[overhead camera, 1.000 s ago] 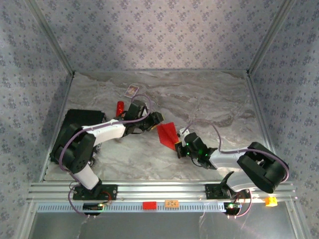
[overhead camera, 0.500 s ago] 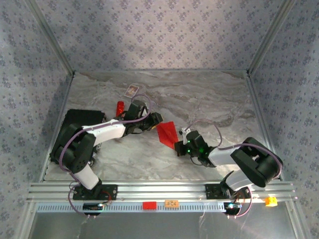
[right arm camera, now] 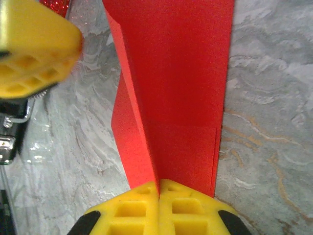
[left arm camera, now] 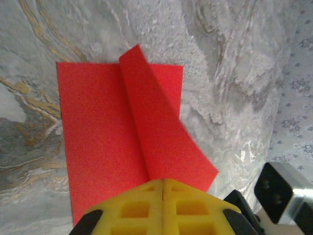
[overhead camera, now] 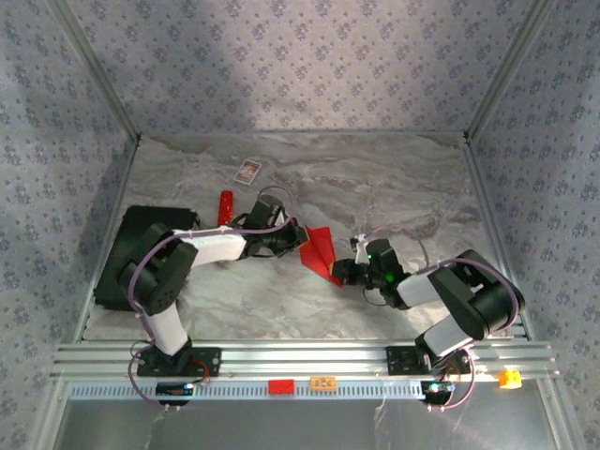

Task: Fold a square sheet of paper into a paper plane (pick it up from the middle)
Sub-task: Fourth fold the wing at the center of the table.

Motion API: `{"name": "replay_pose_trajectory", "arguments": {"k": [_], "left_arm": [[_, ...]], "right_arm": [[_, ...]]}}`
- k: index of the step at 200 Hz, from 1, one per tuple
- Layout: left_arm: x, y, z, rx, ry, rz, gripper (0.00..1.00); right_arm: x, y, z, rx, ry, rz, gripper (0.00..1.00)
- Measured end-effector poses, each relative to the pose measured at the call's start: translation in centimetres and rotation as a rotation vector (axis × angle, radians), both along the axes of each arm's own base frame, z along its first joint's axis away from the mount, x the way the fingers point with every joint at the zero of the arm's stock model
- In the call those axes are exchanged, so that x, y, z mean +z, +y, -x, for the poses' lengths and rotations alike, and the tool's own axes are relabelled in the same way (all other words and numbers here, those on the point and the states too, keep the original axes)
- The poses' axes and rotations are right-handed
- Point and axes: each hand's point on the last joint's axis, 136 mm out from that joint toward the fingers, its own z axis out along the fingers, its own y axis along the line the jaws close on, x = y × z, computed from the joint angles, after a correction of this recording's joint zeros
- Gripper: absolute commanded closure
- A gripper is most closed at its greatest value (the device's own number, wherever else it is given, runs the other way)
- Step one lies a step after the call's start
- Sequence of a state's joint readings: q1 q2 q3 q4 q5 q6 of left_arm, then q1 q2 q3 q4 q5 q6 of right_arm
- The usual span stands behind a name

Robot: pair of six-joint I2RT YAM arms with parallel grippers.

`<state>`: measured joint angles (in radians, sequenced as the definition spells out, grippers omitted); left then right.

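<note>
The square sheet of paper [overhead camera: 320, 249] is bright red and lies mid-table, folded narrower, with one flap standing up along a centre crease [left arm camera: 142, 122]. It has no pointed paper plane shape. My left gripper [overhead camera: 300, 239] is shut on the crease at the sheet's left end, yellow fingertips pressed together [left arm camera: 163, 182]. From the other end, my right gripper [overhead camera: 338, 272] is shut on the same crease [right arm camera: 159, 185]. In the right wrist view the sheet [right arm camera: 181, 73] runs away from the fingers, and the left gripper's yellow fingers [right arm camera: 34, 54] show blurred at the upper left.
A red stick [overhead camera: 225, 206] lies just behind the left arm, and a small printed card [overhead camera: 247, 171] lies farther back. A black pad [overhead camera: 141, 248] sits at the table's left edge. Patterned walls close in the marble table [overhead camera: 403, 187] on three sides.
The left gripper slid right onto the sheet's end and shut on the crease. The right gripper turned almost in place, still shut on the paper, and the sheet narrowed.
</note>
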<state>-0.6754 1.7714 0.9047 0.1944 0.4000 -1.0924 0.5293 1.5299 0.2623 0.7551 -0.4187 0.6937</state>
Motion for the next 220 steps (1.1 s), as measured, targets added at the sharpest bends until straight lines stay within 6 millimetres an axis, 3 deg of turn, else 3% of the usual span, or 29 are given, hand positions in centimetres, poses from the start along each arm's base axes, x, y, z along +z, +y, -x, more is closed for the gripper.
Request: {"name": "replay_pose_trajectory", "arguments": {"k": [68,220], "left_arm": [[-3.4,-1.5,0.9,-0.04,0.065,-0.034,1.0],[-4.4,-0.7,1.3,-0.017,0.081,-0.057,1.0]], "right_arm": [[-0.3,-0.2,0.1,-0.023,0.067,-0.053,1.0],[-0.4,-0.4,0.0,-0.051,0.108,-0.09,0.99]]}}
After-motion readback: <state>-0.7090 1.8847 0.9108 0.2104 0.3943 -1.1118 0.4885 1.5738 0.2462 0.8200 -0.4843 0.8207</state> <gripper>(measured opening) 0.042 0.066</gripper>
